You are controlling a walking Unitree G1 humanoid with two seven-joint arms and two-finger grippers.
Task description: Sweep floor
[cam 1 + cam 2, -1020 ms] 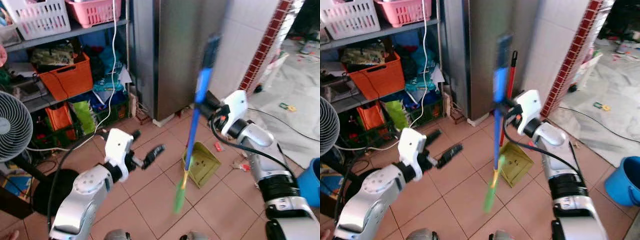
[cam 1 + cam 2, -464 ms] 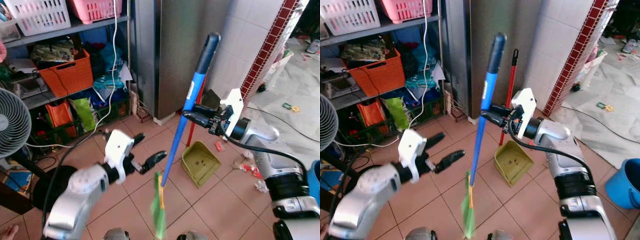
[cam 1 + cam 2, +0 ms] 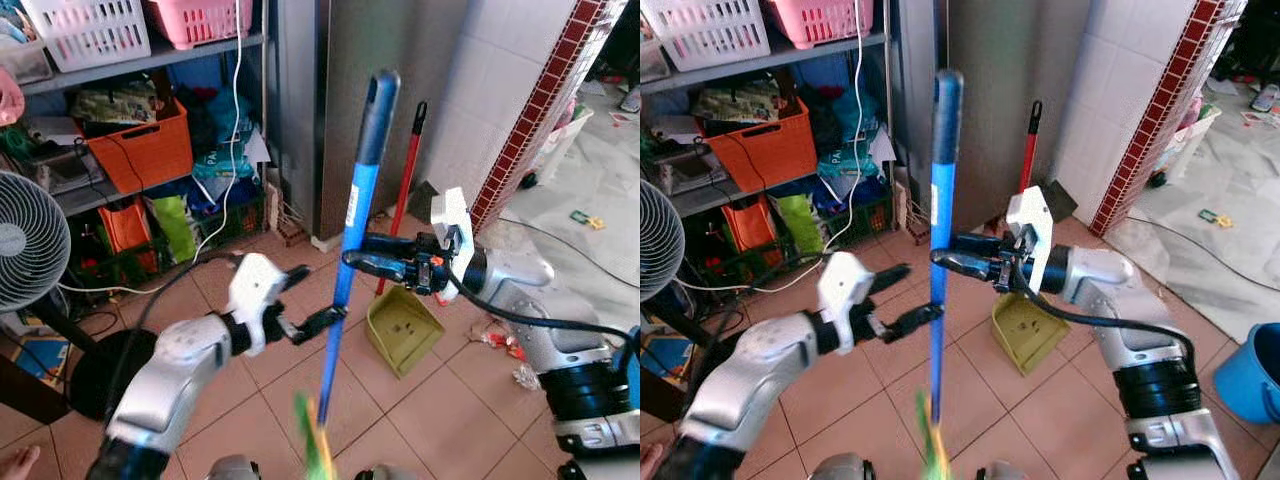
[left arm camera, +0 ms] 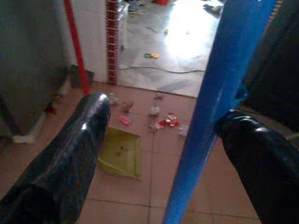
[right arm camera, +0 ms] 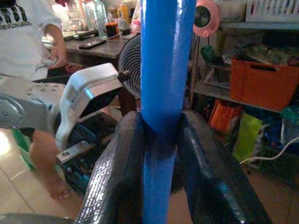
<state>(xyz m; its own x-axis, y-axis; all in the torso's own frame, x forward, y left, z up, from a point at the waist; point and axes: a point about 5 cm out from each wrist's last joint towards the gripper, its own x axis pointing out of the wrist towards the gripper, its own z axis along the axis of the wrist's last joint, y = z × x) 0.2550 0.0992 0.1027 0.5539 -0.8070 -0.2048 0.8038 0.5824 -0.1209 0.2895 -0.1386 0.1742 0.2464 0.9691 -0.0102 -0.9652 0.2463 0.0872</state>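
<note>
Since a second ago the broom (image 3: 350, 250) has swung from a slant to nearly upright, and my left hand (image 3: 318, 321) has come in beside its blue handle. That hand's fingers are spread; my left wrist camera shows the handle passing between them, close to one finger (image 4: 261, 163). My right hand (image 3: 958, 262) is pinching the handle at mid-length, fingers pressed on both sides in the right wrist camera, which also shows a person (image 5: 28, 42) at a desk (image 5: 100, 46) behind. Green bristles (image 3: 312, 445) hang low, dark grip topmost. A white label on the handle is unreadable. Beyond, a yellow-green dustpan (image 3: 402, 325) lies on the tiled floor (image 3: 450, 400), litter (image 4: 161, 122) just past it.
</note>
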